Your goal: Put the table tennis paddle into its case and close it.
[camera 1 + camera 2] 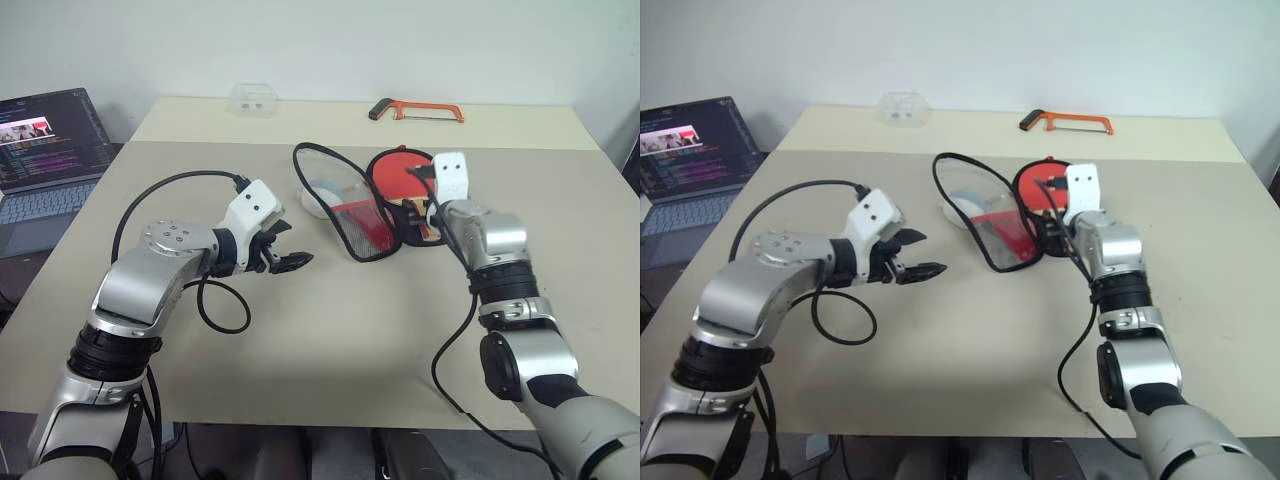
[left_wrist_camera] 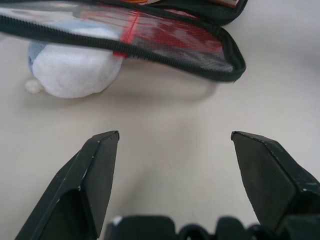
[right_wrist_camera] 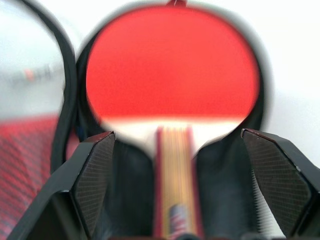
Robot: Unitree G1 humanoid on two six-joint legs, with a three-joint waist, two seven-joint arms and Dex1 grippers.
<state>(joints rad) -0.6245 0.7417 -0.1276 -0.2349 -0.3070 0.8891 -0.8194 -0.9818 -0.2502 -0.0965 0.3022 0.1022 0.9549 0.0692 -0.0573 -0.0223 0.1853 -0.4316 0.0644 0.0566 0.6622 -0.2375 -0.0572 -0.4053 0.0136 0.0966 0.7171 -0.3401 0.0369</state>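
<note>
Paddle first: the round red table tennis paddle with a black edge and a striped wooden handle (image 3: 172, 75) lies flat in the bottom half of the black and red paddle-shaped zip case (image 1: 360, 215). Its round face points to twelve o'clock on the pale tan table (image 1: 330, 330) and its handle points back to six o'clock, toward the robot. It lies that way because the case has the same shape, so the round part fits the round end.

The case top, the side with the clear window and red cloth, stands up like an open book cover at about nine o'clock from the paddle. It has to fall over the paddle before the zip can run around.

The right gripper (image 3: 177, 145) hangs just over the handle with its two black fingers wide apart and holding nothing. I think it is open like that because the paddle sits in its place.

The left gripper (image 2: 175, 145) waits at about eight o'clock from the case, fingers wide apart too, aimed at the raised flap. It looks ready to push the flap down.

A small white fluffy ball (image 2: 75, 72) sits just beside the case, under the flap's edge.
</note>
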